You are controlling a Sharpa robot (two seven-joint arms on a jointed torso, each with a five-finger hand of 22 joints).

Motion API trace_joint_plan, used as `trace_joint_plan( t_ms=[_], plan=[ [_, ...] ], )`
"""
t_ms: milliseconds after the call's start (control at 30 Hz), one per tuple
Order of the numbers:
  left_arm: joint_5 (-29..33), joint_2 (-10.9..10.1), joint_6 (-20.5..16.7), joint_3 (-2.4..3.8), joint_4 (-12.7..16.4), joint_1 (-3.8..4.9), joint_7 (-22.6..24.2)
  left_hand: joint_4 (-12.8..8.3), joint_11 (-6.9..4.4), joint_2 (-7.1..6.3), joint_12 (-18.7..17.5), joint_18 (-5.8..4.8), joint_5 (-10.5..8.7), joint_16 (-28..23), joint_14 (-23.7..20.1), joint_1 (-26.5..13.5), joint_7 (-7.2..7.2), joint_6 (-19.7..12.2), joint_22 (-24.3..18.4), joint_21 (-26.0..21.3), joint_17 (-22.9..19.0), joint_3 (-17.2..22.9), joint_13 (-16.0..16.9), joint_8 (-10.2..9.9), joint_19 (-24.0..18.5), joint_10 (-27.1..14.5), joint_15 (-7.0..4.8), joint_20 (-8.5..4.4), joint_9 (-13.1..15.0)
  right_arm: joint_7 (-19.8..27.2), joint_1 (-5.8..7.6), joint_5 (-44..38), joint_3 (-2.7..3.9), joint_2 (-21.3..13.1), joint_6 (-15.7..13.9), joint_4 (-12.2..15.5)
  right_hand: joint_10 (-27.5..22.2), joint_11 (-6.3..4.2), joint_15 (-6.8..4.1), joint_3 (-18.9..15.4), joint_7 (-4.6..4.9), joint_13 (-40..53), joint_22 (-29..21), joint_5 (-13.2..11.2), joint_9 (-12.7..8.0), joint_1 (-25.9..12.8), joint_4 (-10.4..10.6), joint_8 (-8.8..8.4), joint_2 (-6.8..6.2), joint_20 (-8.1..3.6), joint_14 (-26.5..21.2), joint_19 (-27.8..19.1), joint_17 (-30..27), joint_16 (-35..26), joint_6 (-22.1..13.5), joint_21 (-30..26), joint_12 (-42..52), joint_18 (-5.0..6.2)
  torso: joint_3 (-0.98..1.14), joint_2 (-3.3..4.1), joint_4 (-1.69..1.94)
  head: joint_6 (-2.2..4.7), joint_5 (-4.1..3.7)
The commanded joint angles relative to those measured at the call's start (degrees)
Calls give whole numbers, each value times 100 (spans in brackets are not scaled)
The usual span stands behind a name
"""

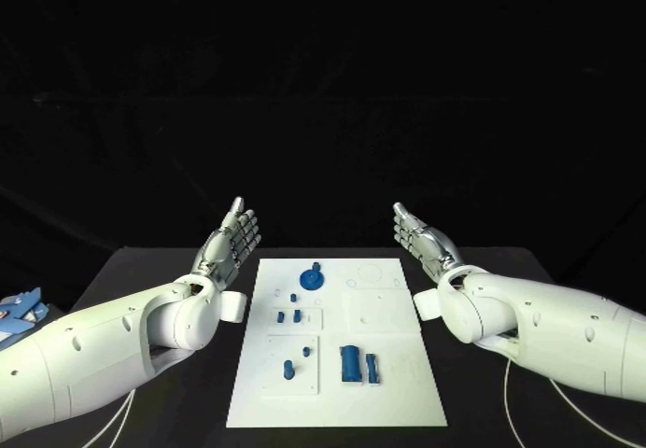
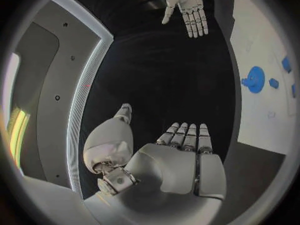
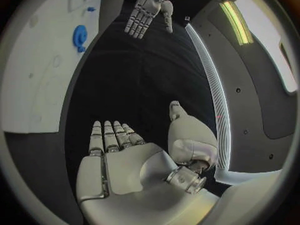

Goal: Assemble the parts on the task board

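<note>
Flanking the task board (image 1: 337,411) on the black counter (image 1: 161,271), the left robot hand (image 1: 231,240) and the right robot hand (image 1: 426,239) are held raised, palms turned inward, with fingers extended and slightly apart; nothing is gripped by either. The white board is seen lying flat between the two arms, well apart from both hands.

On the board, a round blue part (image 1: 313,278) is found near the far end, small blue pegs (image 1: 287,316) stand in the middle on the robot's left side, and a larger blue cylinder (image 1: 350,363) with a slimmer blue piece (image 1: 372,366) just beside it is set near the close end. Two further small pieces (image 1: 294,366) stand to the left of these.

The parts are judged to be light, rigid plastic, smooth enough to slip under a loose pinch and unlikely to be damaged by firm pressure. The pegs are best taken by their upper ends between thumb and a fingertip, so the lower ends are left free for insertion. The cylinder is better taken across its sides at mid-length. The round part should be lifted by its rim or its raised knob, if that detail is read correctly.
</note>
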Motion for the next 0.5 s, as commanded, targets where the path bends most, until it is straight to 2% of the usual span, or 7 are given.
trace_joint_plan(
  t_ms=[33,100,233,333,500],
  plan=[
    [-95,-3,-985,4,267,-32,59,-54,-122,111,-128,-174,-150,-171,-477,-2320,-122,-457,-68,-137,-95,-328,-39,-216,-455,-548,-112,-177,-107,471,-123,620,103,-23,-910,397,-585,-109,-87,-288,-130,-129,-349,-96,-281,-2159,-100,-106,78,-157,-571,-524,-215,-123,-500,-51,-87,-167,33,-259,-22,136,87],
    [-118,-10,-1437,4,494,-58,70,-54,-122,111,-128,-174,-150,-171,-477,-2320,-122,-457,-68,-137,-95,-328,-39,-216,-455,-548,-112,-177,-107,588,-211,808,194,-42,-1183,658,-585,-109,-87,-288,-130,-129,-349,-96,-281,-2159,-100,-106,78,-157,-571,-524,-215,-123,-500,-51,-87,-167,39,-307,-25,169,109],
    [-150,-19,-2049,3,803,-94,85,-54,-122,111,-128,-174,-150,-171,-477,-2320,-122,-457,-68,-137,-95,-328,-39,-216,-455,-548,-112,-177,-107,711,-303,1005,289,-62,-1470,933,-585,-109,-87,-288,-130,-129,-349,-96,-281,-2159,-100,-106,78,-157,-571,-524,-215,-123,-500,-51,-87,-167,41,-320,-26,178,115],
    [-168,-24,-2391,2,975,-114,93,-54,-122,111,-128,-174,-150,-171,-477,-2320,-122,-457,-68,-137,-95,-328,-39,-216,-455,-548,-112,-177,-107,752,-334,1071,320,-68,-1566,1025,-585,-109,-87,-288,-130,-129,-349,-96,-281,-2159,-100,-106,78,-157,-571,-524,-215,-123,-500,-51,-87,-167,41,-320,-26,178,115],
    [-186,-29,-2734,1,1148,-134,102,-54,-122,111,-128,-174,-150,-171,-477,-2320,-122,-457,-68,-137,-95,-328,-39,-216,-455,-548,-112,-177,-107,756,-337,1078,324,-69,-1575,1034,-585,-109,-87,-288,-130,-129,-349,-96,-281,-2159,-100,-106,78,-157,-571,-524,-215,-123,-500,-51,-87,-167,41,-320,-26,178,115]
  ],
)
